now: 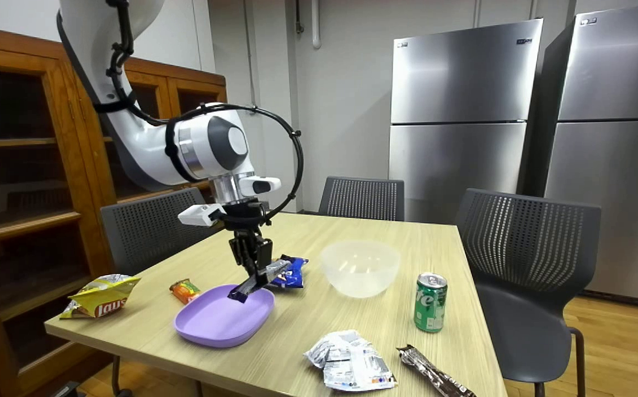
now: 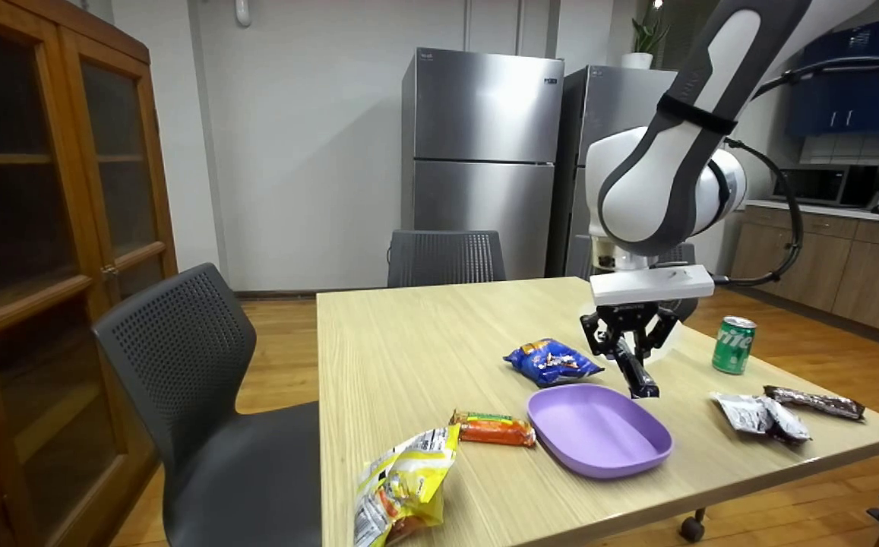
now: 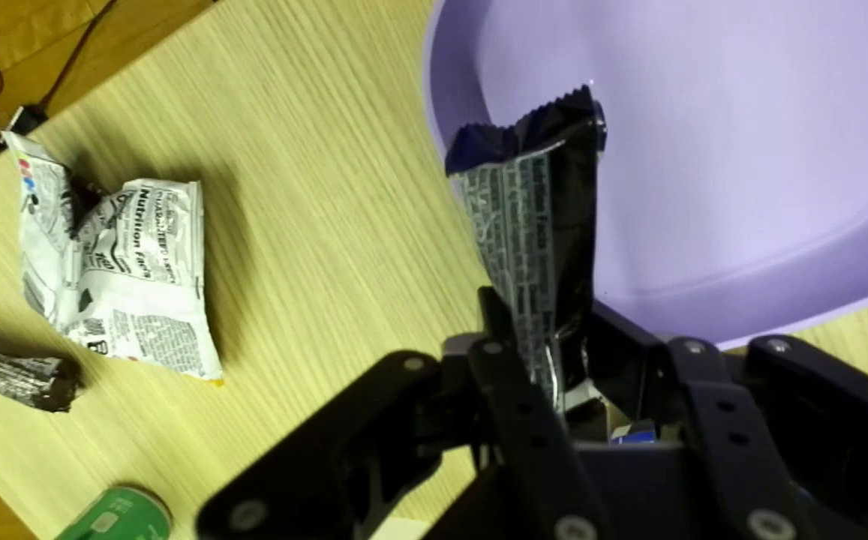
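Wrist view: end effector (image 3: 550, 337) pinches glossy, crimp-ended wrapper (image 3: 531, 232).

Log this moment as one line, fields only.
Gripper: closed on black-wrapped bar | pose: slanted, tip overlapping purple plate in wrist view | nearby: blue packet, orange packet, translucent bowl

1. Black bar (image 3: 530, 247): glossy, crinkled film (gleaming along its folds).
2. Tray (image 2: 599, 431): smooth, matt plastic.
3. Table (image 2: 409, 342): smooth wood grain.
4. Bowl (image 1: 358, 275): frosted, plastic-looking.
5. Can (image 1: 430, 304): shiny metal.
6. Far fridges (image 1: 456, 154): brushed-looking metal.
7. Left cabinet (image 1: 78, 149): polished wood.
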Available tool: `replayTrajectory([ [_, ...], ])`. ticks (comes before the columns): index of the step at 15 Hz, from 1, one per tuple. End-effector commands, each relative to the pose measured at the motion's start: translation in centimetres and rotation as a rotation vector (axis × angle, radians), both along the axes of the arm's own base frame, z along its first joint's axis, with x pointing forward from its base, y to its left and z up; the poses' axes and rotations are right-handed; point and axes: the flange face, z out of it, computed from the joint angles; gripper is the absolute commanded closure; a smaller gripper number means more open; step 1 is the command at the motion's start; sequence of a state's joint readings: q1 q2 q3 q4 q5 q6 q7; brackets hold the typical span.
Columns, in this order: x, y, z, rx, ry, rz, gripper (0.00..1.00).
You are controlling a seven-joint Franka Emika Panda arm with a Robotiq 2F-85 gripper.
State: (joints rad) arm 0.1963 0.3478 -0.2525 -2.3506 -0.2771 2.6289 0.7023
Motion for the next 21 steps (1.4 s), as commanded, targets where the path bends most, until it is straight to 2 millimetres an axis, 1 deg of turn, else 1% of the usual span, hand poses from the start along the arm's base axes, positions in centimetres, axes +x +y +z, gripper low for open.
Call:
replayTrajectory([
  [1, -1.0, 2.2, 0.2, -0.011, -0.002, 0.094, 0.94],
  [4, -1.6, 2.7, -0.4, -0.021, 0.012, 0.135, 0.94],
  [10, -2.7, 2.4, -1.4, -0.036, 0.030, 0.171, 0.94],
  [11, -2.8, 2.4, -1.5, -0.037, 0.031, 0.175, 0.50],
  [12, -2.8, 2.5, -1.6, -0.038, 0.032, 0.179, 0.48],
  [13, -2.9, 2.5, -1.6, -0.038, 0.033, 0.182, 0.42],
  [18, -2.9, 2.3, -1.6, -0.038, 0.036, 0.176, 0.04],
  [19, -2.9, 2.2, -1.4, -0.037, 0.035, 0.170, 0.01],
  [21, -2.7, 1.8, -1.0, -0.035, 0.033, 0.158, 0.00],
])
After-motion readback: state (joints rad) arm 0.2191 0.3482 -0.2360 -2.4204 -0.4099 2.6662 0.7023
